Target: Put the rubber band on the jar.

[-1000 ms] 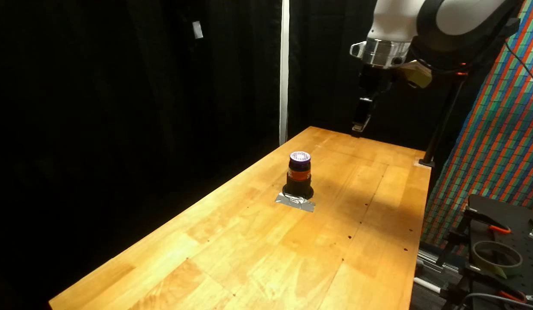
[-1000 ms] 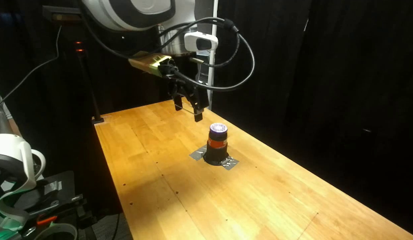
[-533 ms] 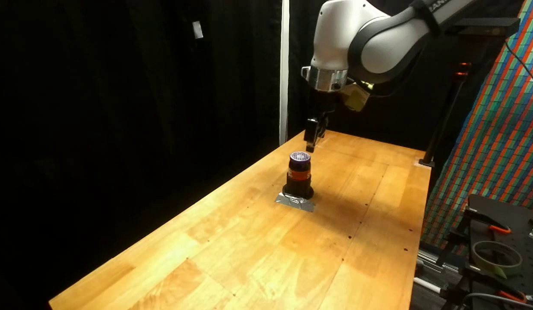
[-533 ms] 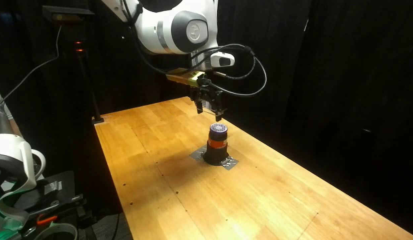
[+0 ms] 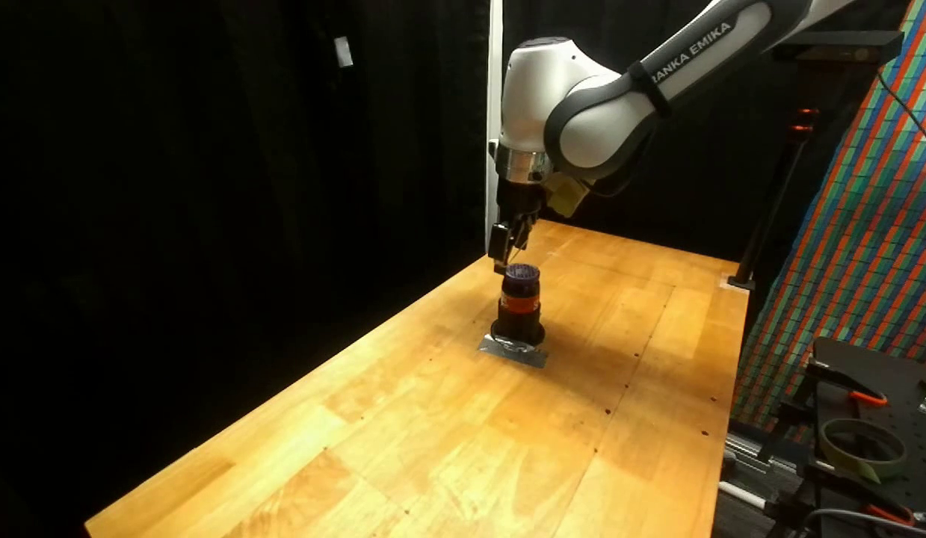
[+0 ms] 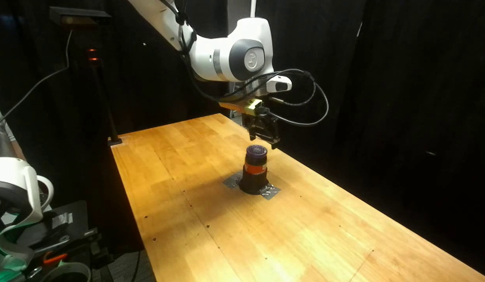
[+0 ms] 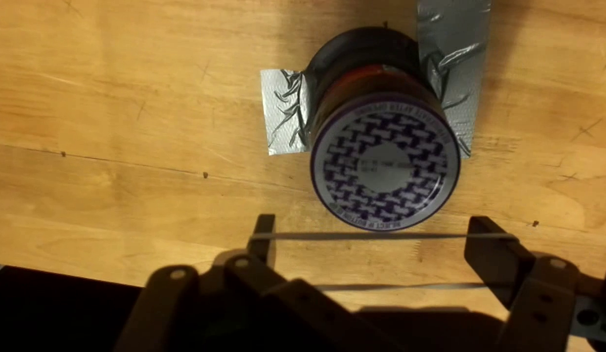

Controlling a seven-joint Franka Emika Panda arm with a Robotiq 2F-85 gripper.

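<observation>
In both exterior views the table [image 5: 433, 433] shines bright yellow, palest and nearly washed out toward its near end. In an exterior view a soft-edged shadow spreads from the jar [image 5: 520, 305] toward the table's right edge. The curtain [image 5: 246, 187] past the left edge is almost flat black, and small orange glows mark the top of the post [image 5: 771, 202] at the far right corner.

The wrist view is dimmer. The gripper [image 7: 375, 234] is near silhouette, its closest links out of focus, and the rubber band [image 7: 360, 236] looks slightly soft. The lid [image 7: 383, 166] lies in shade with a thin crescent of glare, its central print too blurred to read, while the silver tape [image 7: 285, 112] gleams. Beyond the table's lower left edge nearly everything is black.
</observation>
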